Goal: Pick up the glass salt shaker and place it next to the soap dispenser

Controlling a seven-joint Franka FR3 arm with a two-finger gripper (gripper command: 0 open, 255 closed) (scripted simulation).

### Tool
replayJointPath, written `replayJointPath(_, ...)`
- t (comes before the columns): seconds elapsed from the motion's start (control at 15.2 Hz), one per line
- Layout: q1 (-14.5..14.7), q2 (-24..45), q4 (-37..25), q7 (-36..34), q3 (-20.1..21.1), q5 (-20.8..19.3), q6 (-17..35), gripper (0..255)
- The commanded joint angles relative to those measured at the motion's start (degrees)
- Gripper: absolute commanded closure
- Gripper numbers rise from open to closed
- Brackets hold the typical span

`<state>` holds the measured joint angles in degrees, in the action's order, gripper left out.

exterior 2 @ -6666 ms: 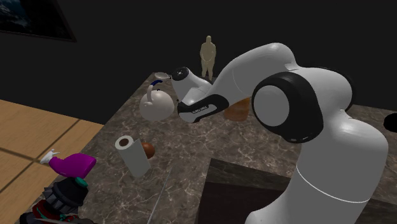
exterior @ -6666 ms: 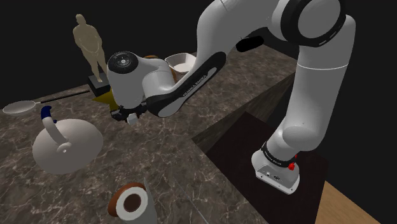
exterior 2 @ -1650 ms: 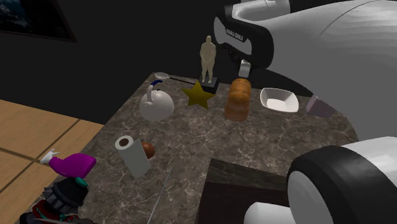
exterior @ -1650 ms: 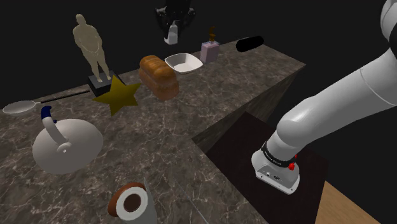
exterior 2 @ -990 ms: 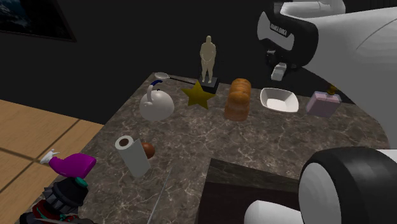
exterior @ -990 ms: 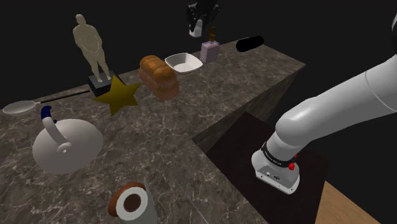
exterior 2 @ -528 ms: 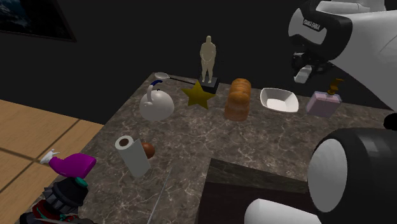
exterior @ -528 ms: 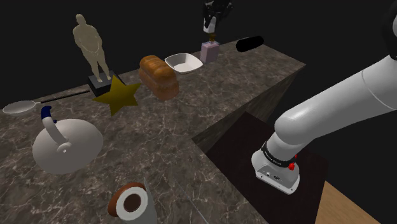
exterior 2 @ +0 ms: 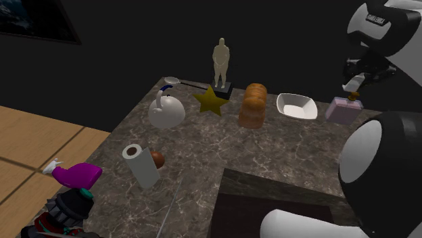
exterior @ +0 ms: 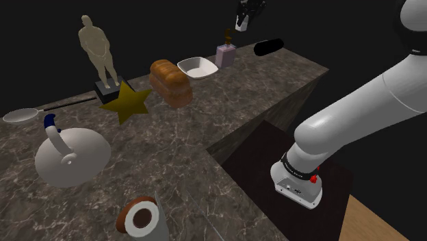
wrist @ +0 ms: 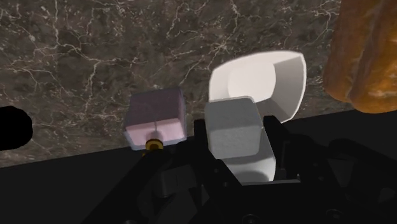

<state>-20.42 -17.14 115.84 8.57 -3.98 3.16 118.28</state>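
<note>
Salt shaker (wrist: 235, 130) is sitting clamped between my fingers (wrist: 200, 133); I'm holding it above the dark marbled tabletop (wrist: 76, 51), near the soap dispenser (wrist: 157, 118).

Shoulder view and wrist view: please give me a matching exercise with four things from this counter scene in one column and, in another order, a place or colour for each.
Things:
1. salt shaker
2. soap dispenser
3. bowl
4. bread loaf

Descriptions:
A. brown, beside the yellow star
B. white, lying between loaf and dispenser
C. clasped in the gripper, in the air
D. pale lilac body, brown pump

Pairs: 1-C, 2-D, 3-B, 4-A
</note>
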Motion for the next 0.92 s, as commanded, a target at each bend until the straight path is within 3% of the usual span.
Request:
replayJointPath(0.0,-0.69,1.93,-2.14,2.93,-1.91,0.55,-0.35,255)
replayJointPath(0.53,-4.05,11.04,-12.23,14.77,-9.25,4.53,-2.58,255)
replayJointPath(0.86,-4.05,10.84,-8.16,15.29,-9.2,4.74,1.26,255)
